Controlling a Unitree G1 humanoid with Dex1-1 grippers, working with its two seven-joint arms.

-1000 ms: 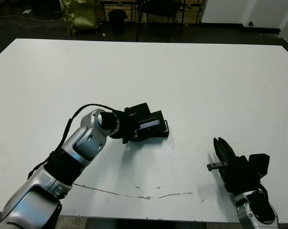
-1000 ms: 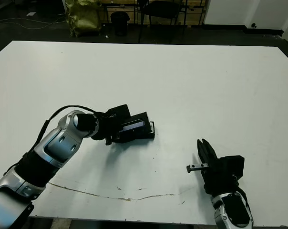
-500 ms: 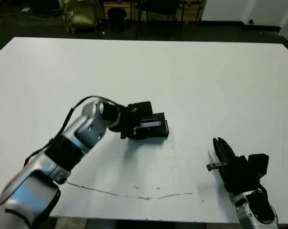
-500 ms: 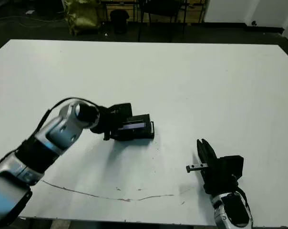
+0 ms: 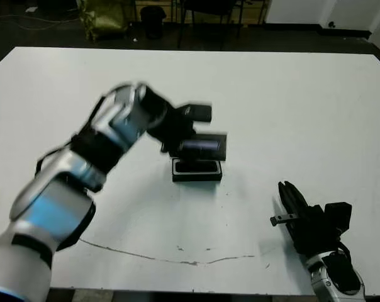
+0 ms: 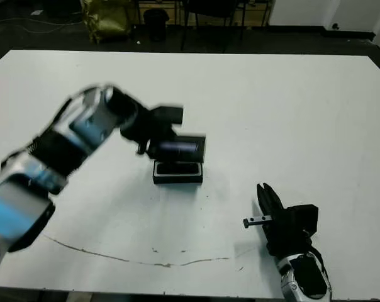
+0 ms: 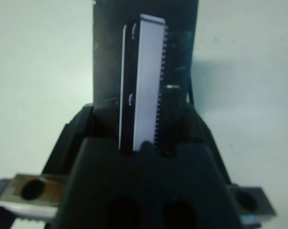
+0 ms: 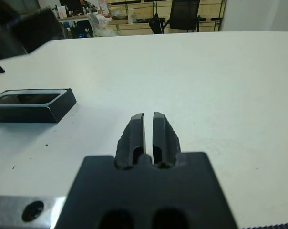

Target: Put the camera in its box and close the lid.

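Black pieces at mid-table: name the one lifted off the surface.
The lid, gripped by the left gripper, hangs above the box, which sits on the table.

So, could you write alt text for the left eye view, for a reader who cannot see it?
The robot's left gripper holds a flat black lid with a printed picture of a pale, bar-shaped device in the air, close to a small shallow black box on the white table. The right gripper, fingers shut, is near the table's front edge, apart from the box.

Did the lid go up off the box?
Yes. The left end effector has lifted the lid off the box, which stays on the table; it now hangs just above it.
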